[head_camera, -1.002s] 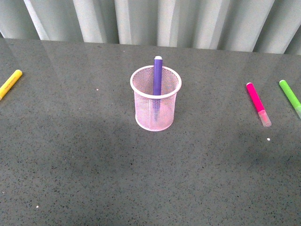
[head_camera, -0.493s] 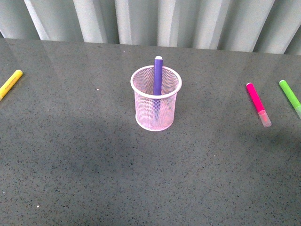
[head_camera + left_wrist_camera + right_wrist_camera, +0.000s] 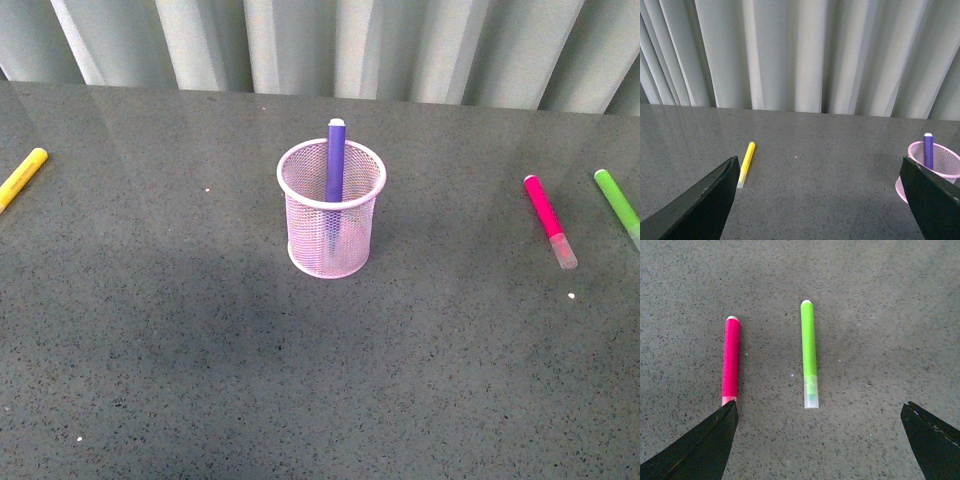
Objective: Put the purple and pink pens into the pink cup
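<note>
— Purple pen (image 3: 335, 160) stood in cup (image 3: 308, 235), near upright. Pink pen (image 3: 548, 220) lay on table (image 3: 150, 350), well right of cup.
— Grippers?
— Left gripper (image 3: 818, 172) and right gripper (image 3: 820, 410) both spread wide, holding nothing. Right wrist saw pink pen beside green marker (image 3: 809, 347); left wrist saw yellow marker (image 3: 746, 159), cup.

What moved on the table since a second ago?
Nothing visibly moved. The purple pen stands in the pink cup just as before. The pink pen lies on the table to the right of the cup, next to the green marker, and the yellow marker lies far to the left. Nothing was picked up or let go.
</note>
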### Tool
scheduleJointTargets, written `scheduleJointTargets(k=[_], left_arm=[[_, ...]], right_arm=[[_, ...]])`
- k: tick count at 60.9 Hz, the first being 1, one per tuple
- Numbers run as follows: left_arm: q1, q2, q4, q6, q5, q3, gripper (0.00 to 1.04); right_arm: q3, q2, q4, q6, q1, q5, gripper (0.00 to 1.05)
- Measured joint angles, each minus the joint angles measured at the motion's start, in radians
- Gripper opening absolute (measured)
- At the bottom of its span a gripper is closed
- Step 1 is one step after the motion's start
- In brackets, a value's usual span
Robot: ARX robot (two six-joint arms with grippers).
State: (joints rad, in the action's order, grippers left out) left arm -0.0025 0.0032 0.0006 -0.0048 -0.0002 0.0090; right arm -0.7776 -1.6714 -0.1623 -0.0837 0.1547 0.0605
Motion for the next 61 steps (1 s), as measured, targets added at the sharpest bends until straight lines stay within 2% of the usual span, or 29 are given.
scheduleJointTargets(k=[13,35,61], left_arm=[[0.000,0.000,0.000,0.000,0.000,0.000,0.98],[0.000,0.000,0.000,0.000,0.000,0.000,0.98],[0.000,0.000,0.000,0.000,0.000,0.000,0.98]], right_arm=[[-0.111,-0.144,-0.035,0.005,-0.070,-0.032,0.98],[-0.228,-0.303,-0.060,0.099,-0.166,-0.072,0.98],[-0.320,-0.452,-0.076,0.171,-0.194,-0.094,0.98]])
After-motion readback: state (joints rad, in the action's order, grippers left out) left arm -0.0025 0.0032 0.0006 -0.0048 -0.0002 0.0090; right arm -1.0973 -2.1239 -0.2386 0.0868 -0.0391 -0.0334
